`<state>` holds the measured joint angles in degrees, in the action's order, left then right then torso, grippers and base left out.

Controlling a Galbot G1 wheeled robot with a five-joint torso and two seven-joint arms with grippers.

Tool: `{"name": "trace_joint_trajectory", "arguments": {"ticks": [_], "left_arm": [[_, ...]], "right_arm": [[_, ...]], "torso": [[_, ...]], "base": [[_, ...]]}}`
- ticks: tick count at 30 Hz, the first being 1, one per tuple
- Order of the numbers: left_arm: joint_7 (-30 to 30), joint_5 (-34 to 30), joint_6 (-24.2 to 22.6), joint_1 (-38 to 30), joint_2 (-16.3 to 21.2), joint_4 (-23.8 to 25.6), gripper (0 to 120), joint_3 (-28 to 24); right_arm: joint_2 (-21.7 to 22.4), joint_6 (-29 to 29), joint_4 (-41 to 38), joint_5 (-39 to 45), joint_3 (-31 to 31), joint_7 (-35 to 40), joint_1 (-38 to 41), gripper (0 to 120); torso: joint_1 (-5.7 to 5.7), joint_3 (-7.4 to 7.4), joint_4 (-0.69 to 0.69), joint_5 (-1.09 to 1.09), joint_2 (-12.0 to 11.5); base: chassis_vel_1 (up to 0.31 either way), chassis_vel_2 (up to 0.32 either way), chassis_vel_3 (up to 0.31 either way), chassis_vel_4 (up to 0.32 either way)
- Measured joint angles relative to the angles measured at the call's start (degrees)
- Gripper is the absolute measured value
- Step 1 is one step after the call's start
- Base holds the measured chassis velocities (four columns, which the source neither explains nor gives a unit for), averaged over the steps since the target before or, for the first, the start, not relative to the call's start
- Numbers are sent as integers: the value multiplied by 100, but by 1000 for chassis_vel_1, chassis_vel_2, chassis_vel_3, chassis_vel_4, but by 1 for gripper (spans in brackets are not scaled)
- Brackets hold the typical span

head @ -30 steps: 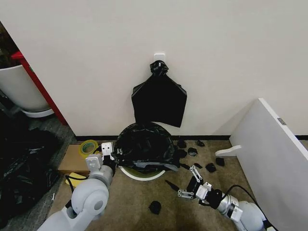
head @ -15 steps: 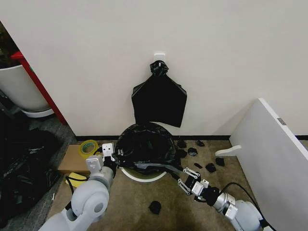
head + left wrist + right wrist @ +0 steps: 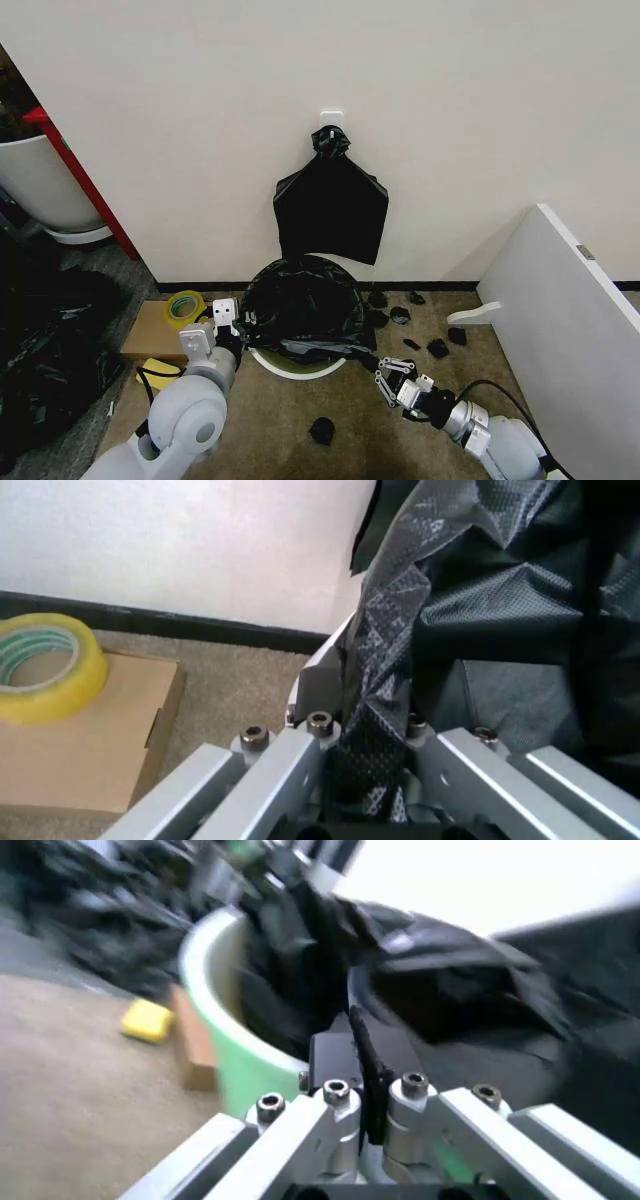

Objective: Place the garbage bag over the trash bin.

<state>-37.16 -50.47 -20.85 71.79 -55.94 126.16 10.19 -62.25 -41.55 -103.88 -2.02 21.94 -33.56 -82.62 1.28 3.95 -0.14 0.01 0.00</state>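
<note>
The garbage bag [image 3: 302,300], glossy wrinkled black film, lies over the mouth of the trash bin [image 3: 300,368], whose pale rim shows under the bag's front edge. At the bag's left side my left gripper [image 3: 228,318] is shut on a fold of it; the left wrist view shows the film [image 3: 400,652] pinched in that gripper [image 3: 365,727] next to the bin's rim [image 3: 325,660]. My right gripper [image 3: 386,369] is at the bag's front-right edge, and the right wrist view has it [image 3: 372,1091] shut on a thin black strip of bag beside the bin's wall [image 3: 235,1046].
A flat black bundle [image 3: 331,205] hangs on the wall above the bin. Small black scraps [image 3: 437,348] litter the carpet. A yellow tape roll [image 3: 183,305] sits on a cardboard box [image 3: 148,332]. A white panel [image 3: 570,320] stands at right; a white tub [image 3: 40,190] and black plastic [image 3: 50,340] at left.
My right gripper has stayed beside the bag's front-right edge and gone from open to shut on it. The left gripper has held still.
</note>
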Motion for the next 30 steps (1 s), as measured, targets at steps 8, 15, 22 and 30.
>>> {"name": "trace_joint_trajectory", "arguments": {"ticks": [8, 15, 22, 30], "left_arm": [[-9, -502, 145, -76, -157, 80, 1, 65], [-176, -1112, -21, -101, -241, 309, 1, 200], [-408, -1495, -323, -59, -216, 601, 1, 369], [-308, -1220, -101, -79, -161, 463, 1, 416]], "right_arm": [[-58, -205, 328, 1240, -40, -2421, 162, 0], [-257, -365, 848, 179, 102, -2241, 461, 0], [-509, -554, 1623, -1469, 384, -1300, 1012, 0], [-339, -558, 1669, -531, 285, -1575, 969, 0]], "torso": [[0, 0, 0, 0, 0], [0, 0, 0, 0, 0], [0, 0, 0, 1, 0], [0, 0, 0, 0, 0]], "base": [[0, 0, 0, 0], [0, 0, 0, 0], [0, 0, 0, 0], [0, 0, 0, 0]]}}
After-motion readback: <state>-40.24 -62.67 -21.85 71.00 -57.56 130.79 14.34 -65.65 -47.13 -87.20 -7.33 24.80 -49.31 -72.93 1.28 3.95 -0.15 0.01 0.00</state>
